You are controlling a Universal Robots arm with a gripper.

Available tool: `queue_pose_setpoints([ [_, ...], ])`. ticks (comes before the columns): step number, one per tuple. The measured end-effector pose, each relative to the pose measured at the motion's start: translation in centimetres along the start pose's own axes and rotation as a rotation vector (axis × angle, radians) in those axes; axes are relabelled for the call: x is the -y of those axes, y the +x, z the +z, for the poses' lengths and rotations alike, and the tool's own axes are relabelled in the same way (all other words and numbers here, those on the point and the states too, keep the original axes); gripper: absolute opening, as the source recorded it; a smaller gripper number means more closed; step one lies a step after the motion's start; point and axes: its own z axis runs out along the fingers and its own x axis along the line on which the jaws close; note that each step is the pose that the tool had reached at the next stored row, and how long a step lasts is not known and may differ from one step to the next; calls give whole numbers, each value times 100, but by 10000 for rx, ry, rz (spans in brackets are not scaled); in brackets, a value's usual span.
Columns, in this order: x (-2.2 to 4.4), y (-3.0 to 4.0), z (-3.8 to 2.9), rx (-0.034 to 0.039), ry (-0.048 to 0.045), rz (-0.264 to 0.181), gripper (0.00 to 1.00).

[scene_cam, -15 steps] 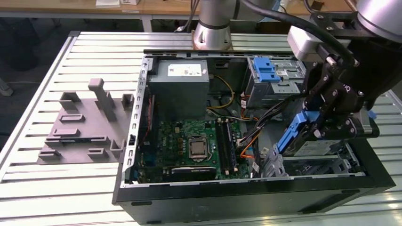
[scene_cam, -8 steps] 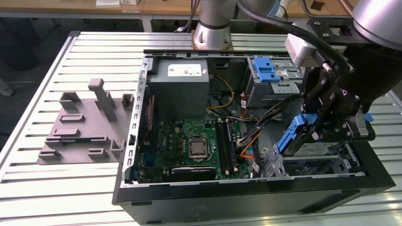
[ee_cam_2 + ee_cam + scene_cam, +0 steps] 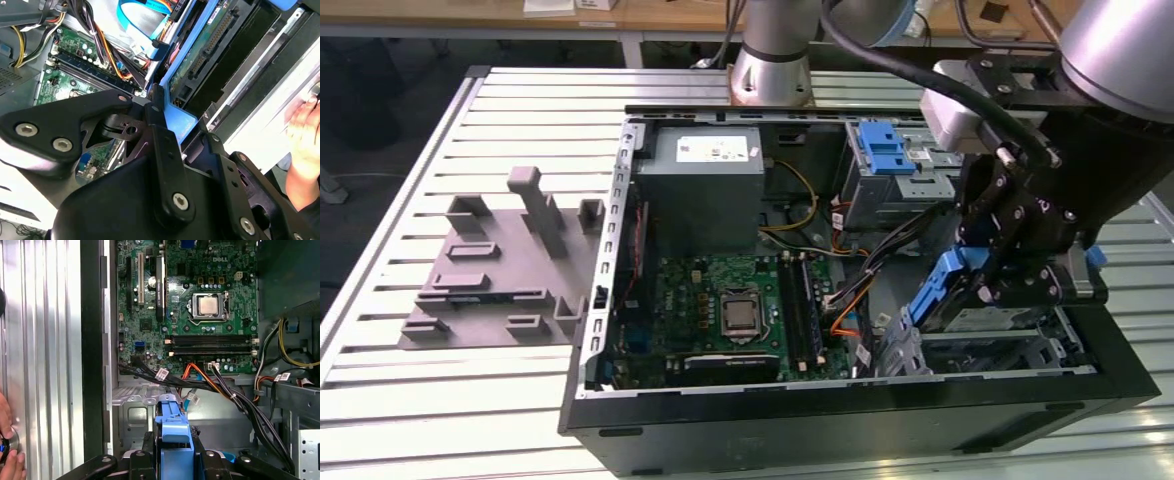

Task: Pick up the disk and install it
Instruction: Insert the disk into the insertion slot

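Gripper (image 3: 990,294) clamped on the disk (image 3: 938,290), exterior view's lower right, inside computer case (image 3: 787,420), first wrist view caught a person's hand (image 3: 6,440) over table (image 3: 45,340)

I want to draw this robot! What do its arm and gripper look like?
The arm is made of smooth, round, silver-grey tubes, with a thick black cable looping beside it. The gripper is black, built from flat jointed bars and dotted with round silver screws.
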Motion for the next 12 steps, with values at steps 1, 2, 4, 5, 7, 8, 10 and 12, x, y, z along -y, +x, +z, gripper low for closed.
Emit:
queue_pose_setpoints([
  [1,0,0,9,0,0,0,37],
  [2,0,0,17,0,0,0,37],
  [4,0,1,36,0,0,0,37],
  [5,0,1,46,0,0,0,37],
  [7,0,1,63,0,0,0,37],
  [8,0,1,72,0,0,0,37],
  [10,0,1,90,0,0,0,37],
  [12,0,2,107,0,0,0,37],
])
